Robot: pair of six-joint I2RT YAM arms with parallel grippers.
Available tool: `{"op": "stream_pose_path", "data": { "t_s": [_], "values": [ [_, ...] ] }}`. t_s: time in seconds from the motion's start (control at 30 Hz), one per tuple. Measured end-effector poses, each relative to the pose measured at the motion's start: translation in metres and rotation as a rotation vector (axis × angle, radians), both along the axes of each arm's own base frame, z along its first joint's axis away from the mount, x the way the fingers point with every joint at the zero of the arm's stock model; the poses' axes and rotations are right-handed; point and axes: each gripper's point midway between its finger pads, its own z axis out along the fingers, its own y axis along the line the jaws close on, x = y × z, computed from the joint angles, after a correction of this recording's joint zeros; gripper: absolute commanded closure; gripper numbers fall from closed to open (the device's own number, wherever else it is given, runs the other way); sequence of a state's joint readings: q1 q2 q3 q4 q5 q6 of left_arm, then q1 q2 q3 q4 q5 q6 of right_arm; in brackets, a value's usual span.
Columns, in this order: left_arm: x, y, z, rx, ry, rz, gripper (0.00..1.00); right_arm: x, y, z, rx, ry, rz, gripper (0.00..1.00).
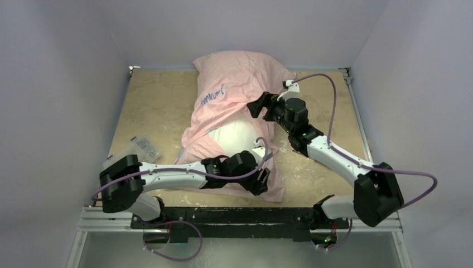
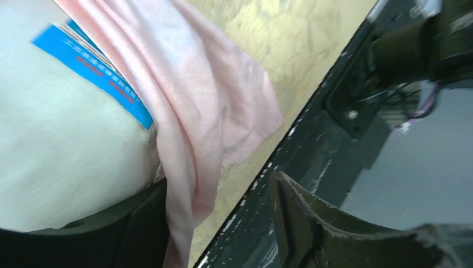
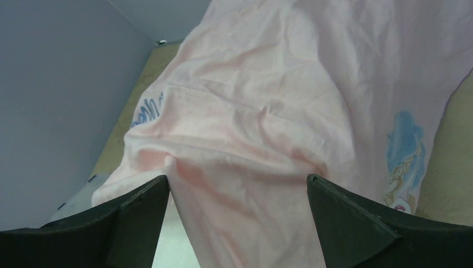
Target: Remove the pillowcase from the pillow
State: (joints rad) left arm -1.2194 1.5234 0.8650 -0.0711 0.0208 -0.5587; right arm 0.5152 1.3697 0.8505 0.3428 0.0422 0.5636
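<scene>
Fingers (image 2: 301, 223) of the left gripper (image 2: 218, 181) are being held spread apart, with nothing being pinched; a hanging fold of the thin, pale pink fabric pillowcase (image 2: 189, 111) is being draped between them, against one finger; the plump white rectangular pillow (image 2: 56, 145), partly uncovered and bearing a blue label (image 2: 92, 75), is being shown just beside that finger; the right gripper (image 3: 237, 177) is likewise being held wide, bunched pillowcase cloth lying between its fingers; whether cloth is being touched there cannot be told.
</scene>
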Motion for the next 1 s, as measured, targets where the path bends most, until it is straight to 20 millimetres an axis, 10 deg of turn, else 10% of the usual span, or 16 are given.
{"op": "stream_pose_path", "data": {
  "t_s": [0.3,0.5,0.73,1.0],
  "values": [
    [0.03,0.008,0.093,-0.245,-0.033,0.122,0.27,-0.023,-0.017,0.052,0.006,-0.079,-0.012,0.01],
    [0.068,0.054,0.144,-0.36,-0.108,0.389,0.23,-0.037,-0.005,0.081,0.009,-0.136,0.036,0.01],
    [0.102,0.144,0.124,-0.24,-0.221,0.816,0.17,-0.058,0.05,0.048,-0.045,-0.069,0.154,0.01],
    [0.113,0.187,0.072,-0.069,-0.283,1.016,0.17,-0.085,0.094,0.024,-0.109,-0.011,0.259,0.01]
  ]
}}
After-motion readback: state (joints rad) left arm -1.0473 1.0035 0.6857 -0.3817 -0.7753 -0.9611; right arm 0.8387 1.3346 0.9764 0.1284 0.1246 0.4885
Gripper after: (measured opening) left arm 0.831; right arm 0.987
